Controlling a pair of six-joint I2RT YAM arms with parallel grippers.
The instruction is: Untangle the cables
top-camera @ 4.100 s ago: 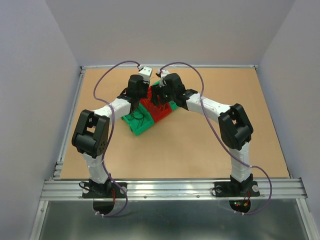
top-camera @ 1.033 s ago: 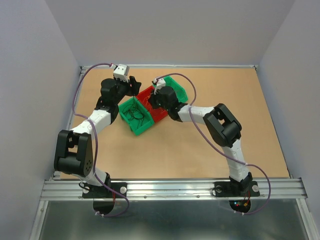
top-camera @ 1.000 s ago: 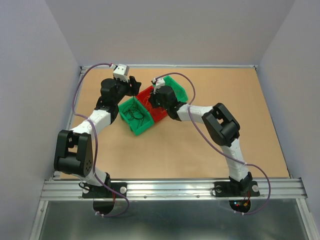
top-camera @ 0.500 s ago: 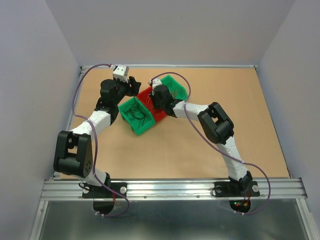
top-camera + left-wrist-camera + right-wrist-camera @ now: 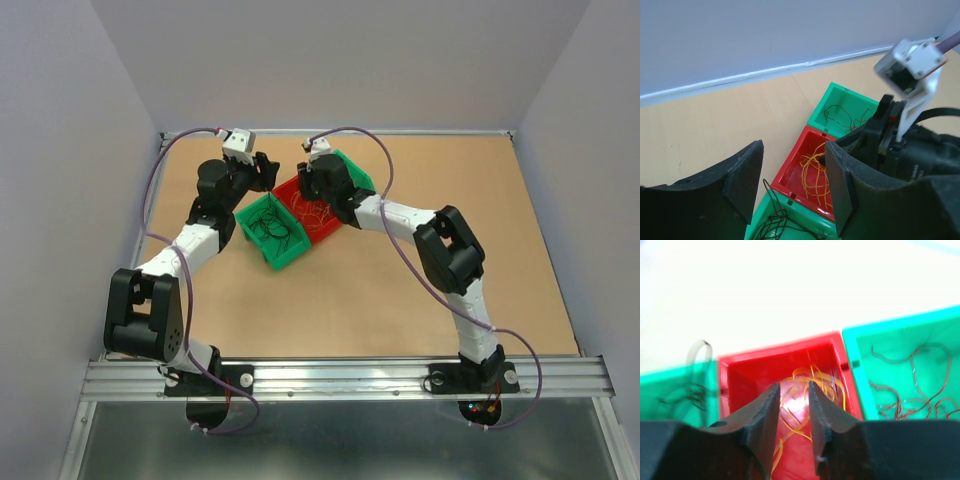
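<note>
The cables lie sorted in three bins set in a row. Orange-yellow cables (image 5: 812, 382) (image 5: 318, 212) lie loose in the red bin (image 5: 740, 377) (image 5: 792, 172). Dark cables (image 5: 268, 228) (image 5: 772, 222) fill the near green bin (image 5: 285, 255). Reddish cables (image 5: 912, 385) (image 5: 842, 114) lie in the far green bin (image 5: 830, 97). My right gripper (image 5: 794, 405) (image 5: 304, 190) hangs over the red bin, open by a narrow gap, with nothing between its fingers. My left gripper (image 5: 792, 185) (image 5: 265, 172) hovers open and empty beside the bins' far left side.
The bins sit at the back middle of the brown table (image 5: 400, 300). The back wall (image 5: 765, 30) stands just behind them. My right wrist camera (image 5: 910, 65) is close to my left gripper's right finger (image 5: 840, 185). Purple arm cables (image 5: 375, 145) arch above the bins.
My right gripper has narrowed from wide open over the red bin and drawn a little toward the back. The left arm has risen and its gripper has opened from shut.
</note>
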